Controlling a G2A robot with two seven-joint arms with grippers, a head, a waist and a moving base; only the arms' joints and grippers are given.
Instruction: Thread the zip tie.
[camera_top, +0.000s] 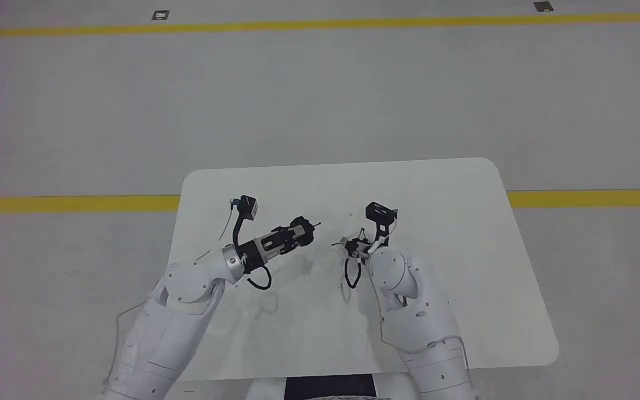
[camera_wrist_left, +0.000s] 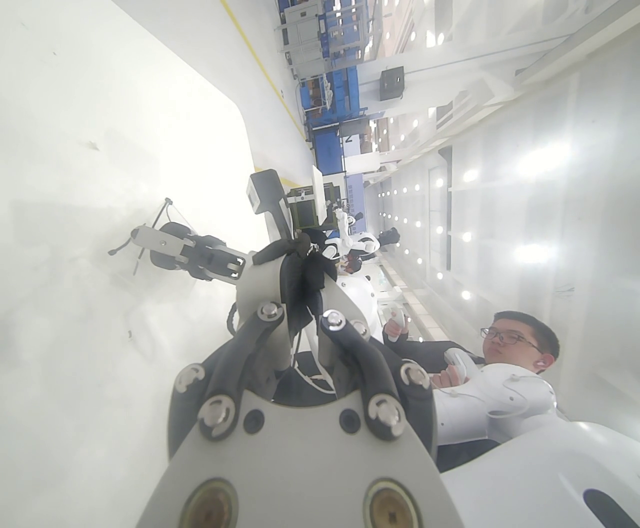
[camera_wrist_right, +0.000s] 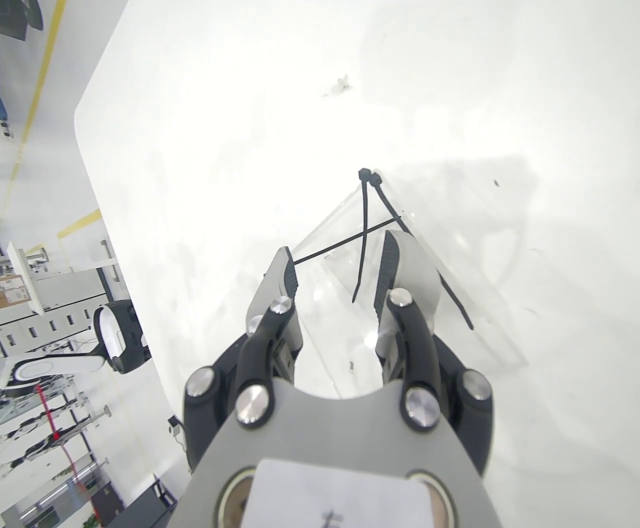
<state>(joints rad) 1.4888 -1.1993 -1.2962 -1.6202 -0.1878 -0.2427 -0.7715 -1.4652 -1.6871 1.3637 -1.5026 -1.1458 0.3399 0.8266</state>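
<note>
Black zip ties lie with their strands crossing, two heads together at the far end. They rest against a clear plastic piece (camera_wrist_right: 480, 325) on the white table (camera_top: 450, 200). My right gripper (camera_wrist_right: 340, 260) is open, one finger on each side of one loose end, and one strand touches a fingertip (camera_wrist_right: 289, 265). In the left wrist view the zip ties stick out past the right gripper (camera_wrist_left: 131, 239). My left gripper (camera_top: 308, 230) hovers close by, facing the right gripper (camera_top: 350, 244). Its fingers look shut; I cannot tell whether anything is pinched.
The table stretches bare beyond both grippers, with its rounded far corners and edges well away. A small dark speck (camera_wrist_right: 341, 85) lies on the surface past the zip ties. Grey floor with yellow lines (camera_top: 90, 203) surrounds the table.
</note>
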